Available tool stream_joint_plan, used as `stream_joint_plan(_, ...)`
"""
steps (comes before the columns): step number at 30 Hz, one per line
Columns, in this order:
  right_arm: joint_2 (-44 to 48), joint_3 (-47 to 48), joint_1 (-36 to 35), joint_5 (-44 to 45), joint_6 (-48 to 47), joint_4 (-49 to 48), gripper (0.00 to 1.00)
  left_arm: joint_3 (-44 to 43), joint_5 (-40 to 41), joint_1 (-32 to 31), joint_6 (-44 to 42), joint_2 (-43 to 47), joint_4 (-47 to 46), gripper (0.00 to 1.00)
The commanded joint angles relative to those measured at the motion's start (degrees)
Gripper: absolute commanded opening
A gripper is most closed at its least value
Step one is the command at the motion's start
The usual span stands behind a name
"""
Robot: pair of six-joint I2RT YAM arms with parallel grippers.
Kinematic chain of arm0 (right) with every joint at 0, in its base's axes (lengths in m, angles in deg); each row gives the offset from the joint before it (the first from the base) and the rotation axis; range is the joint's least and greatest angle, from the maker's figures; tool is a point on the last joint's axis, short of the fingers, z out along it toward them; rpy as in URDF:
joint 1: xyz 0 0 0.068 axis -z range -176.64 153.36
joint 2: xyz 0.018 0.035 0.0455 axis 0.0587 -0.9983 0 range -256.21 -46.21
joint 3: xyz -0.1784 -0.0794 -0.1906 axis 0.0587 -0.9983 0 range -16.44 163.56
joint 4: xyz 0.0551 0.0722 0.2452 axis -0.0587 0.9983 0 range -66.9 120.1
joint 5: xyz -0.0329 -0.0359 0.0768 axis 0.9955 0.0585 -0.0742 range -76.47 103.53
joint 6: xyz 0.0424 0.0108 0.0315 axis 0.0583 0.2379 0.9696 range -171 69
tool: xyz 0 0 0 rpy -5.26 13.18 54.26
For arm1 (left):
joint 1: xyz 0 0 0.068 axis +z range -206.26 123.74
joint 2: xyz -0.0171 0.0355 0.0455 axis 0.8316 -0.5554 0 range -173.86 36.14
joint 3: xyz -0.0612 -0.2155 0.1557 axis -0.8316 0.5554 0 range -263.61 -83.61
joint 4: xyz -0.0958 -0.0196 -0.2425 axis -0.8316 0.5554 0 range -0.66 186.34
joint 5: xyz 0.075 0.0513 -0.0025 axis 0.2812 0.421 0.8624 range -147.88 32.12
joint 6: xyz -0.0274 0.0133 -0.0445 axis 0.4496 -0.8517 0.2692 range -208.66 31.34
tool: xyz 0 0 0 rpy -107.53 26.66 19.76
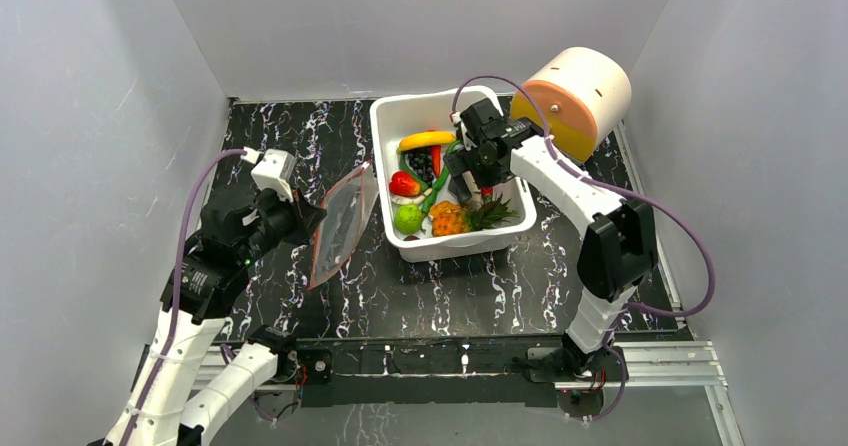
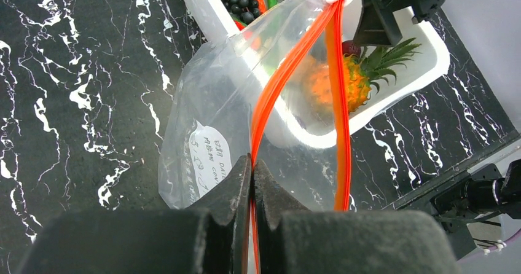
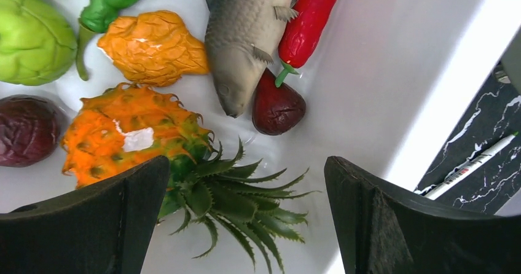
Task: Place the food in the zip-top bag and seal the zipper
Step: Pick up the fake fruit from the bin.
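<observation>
The clear zip-top bag (image 1: 340, 224) hangs upright left of the white bin (image 1: 455, 248). My left gripper (image 1: 305, 221) is shut on one side of the red-orange zipper (image 2: 279, 83); the other strip (image 2: 338, 102) stands apart, so the mouth gapes. My left gripper (image 2: 252, 163) pinches the strip between its tips. The food lies in the bin: pineapple (image 3: 129, 139), fish (image 3: 246, 28), red chili (image 3: 310, 16), green fruit (image 3: 31, 40), banana (image 1: 426, 140), grapes (image 1: 422, 164). My right gripper (image 3: 246, 163) hovers open over the pineapple's leaves, touching nothing; from above, the right gripper (image 1: 480, 181) is inside the bin.
A cream and peach cylinder (image 1: 580, 96) sits at the back right, close to the right arm. A white pen (image 3: 473, 163) lies on the black marble table beside the bin. Grey walls enclose the table; a metal rail (image 1: 650, 361) runs along the near edge.
</observation>
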Motion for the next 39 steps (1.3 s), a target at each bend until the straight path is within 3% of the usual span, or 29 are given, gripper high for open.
stream_joint_plan(1,-2.87,4.01,0.99,-4.47,-2.34,3.78,0.98,-1.45,-1.16,0.03,0.74,0.88,-1.37,0.0)
stream_joint_plan(7,-4.24,1.76,1.14,-13.51,-1.65,5.28,0.98,0.03,-2.68,0.03,1.1,1.52,-2.02,0.0)
stream_joint_plan(13,-5.13,-0.74,1.13,-16.43,-1.28,5.85,0.97,0.61,-2.49,0.02,1.42,2.02,-2.08,0.0)
stream_joint_plan(23,-2.43,-1.38,1.52,-29.57,1.43,2.16,0.97,-0.11,-1.86,0.02,1.84,1.73,-1.78,0.0)
stream_joint_plan(34,-0.03,-4.51,1.66,-31.75,2.82,1.58,0.97,-0.76,-1.7,0.02,2.72,2.36,-0.76,0.0)
stream_joint_plan(37,0.02,-4.59,1.66,-32.16,3.84,1.3,0.9,-0.85,-1.55,0.03,3.1,2.3,-0.82,0.0)
stream_joint_plan(39,0.02,-4.37,1.66,-32.03,4.18,1.53,0.77,-1.02,-1.59,0.02,3.49,2.22,-0.86,0.0)
